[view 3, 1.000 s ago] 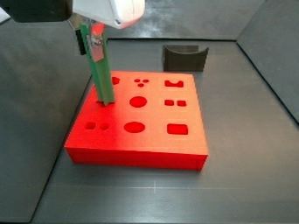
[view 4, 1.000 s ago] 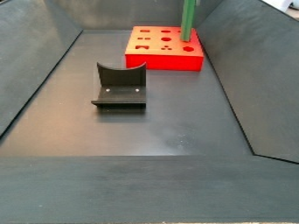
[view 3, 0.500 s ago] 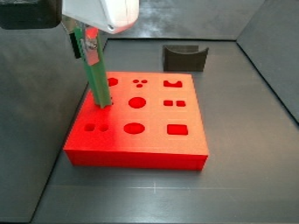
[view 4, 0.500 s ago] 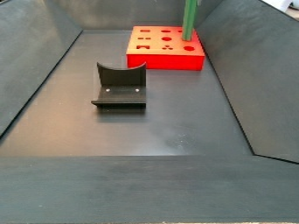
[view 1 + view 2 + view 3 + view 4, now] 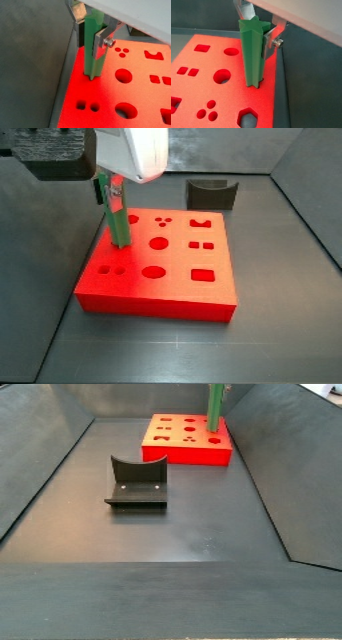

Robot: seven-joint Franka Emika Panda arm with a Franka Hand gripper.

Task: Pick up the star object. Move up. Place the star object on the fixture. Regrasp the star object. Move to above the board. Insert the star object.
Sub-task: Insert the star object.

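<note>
The star object [image 5: 116,226], a long slim green peg, stands upright with its lower end at a hole near an edge of the red board [image 5: 181,288]. It also shows in both wrist views [image 5: 92,47] [image 5: 252,55] and as a green bar in a side view [image 5: 215,406]. My gripper [image 5: 106,190] is shut on the peg's upper part, silver fingers [image 5: 105,37] pressed against its sides. The board [image 5: 187,452] shows circle, square and hexagon holes. The fixture [image 5: 136,482], a dark notched block, stands apart from the board and also shows in a side view [image 5: 211,194].
Dark walls [image 5: 40,474] enclose the dark floor [image 5: 174,534] on all sides. The board sits close to one wall [image 5: 40,60].
The gripper and peg have come down; the peg's visible length above the board is shorter than one second ago.
</note>
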